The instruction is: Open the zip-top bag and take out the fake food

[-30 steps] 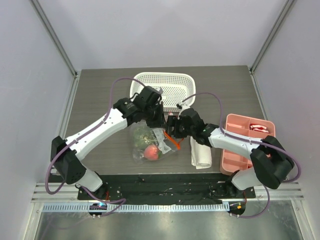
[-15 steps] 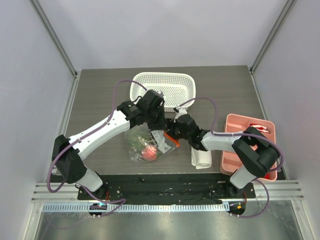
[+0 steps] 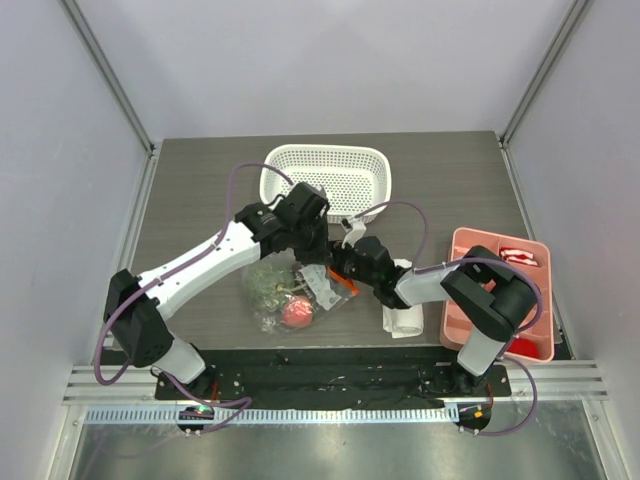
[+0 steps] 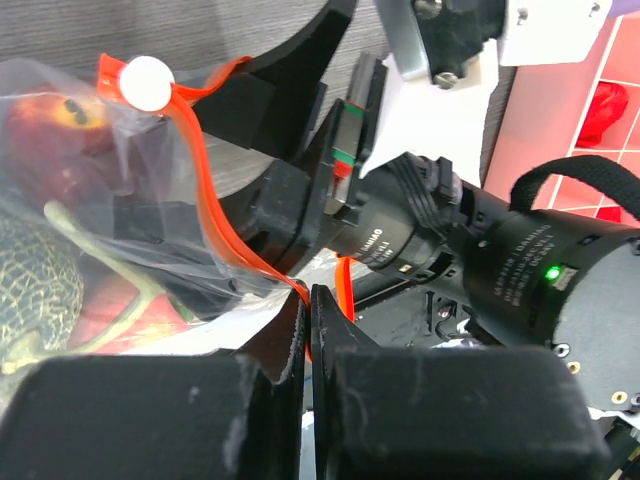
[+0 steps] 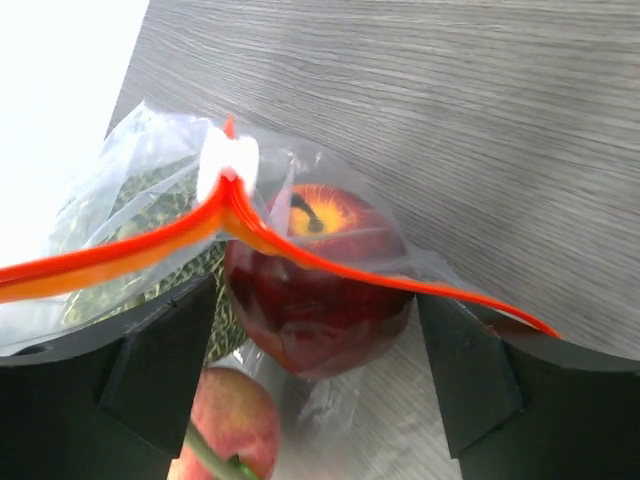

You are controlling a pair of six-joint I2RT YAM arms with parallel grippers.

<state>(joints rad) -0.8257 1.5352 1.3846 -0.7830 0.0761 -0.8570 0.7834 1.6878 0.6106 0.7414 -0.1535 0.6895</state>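
Looking down from the top camera, I have the dark grey wood-grain table (image 3: 180, 200) filling the middle of the frame. A white perforated plastic basket (image 3: 325, 175) sits at upper centre and a pink compartment tray (image 3: 500, 238) at the right.

The clear crinkly plastic zip-top bag (image 3: 285, 290) lies at centre, just below the basket, with a folded white cloth (image 3: 403, 318) to its right. Inside the bag I see a bumpy green ball (image 3: 265, 280), a dark red round fruit (image 5: 310, 290) and a pinkish-red round fruit (image 3: 296, 312).

My left gripper (image 4: 308, 310) is pinched tight on the bag's orange-red zip strip (image 5: 130, 250), low in the left wrist view. My right gripper (image 5: 315, 340) stands wide and holds nothing. Its fingers straddle the bag mouth, with the dark fruit between them.

I judge the film light, limp and slippery, so it would slide and bunch in a grip. The thicker strip looks like the only firm hold, so I'd take the free lip beside the small white tab (image 5: 228, 160). The fruits look rigid and round, and likely to roll once they are out.
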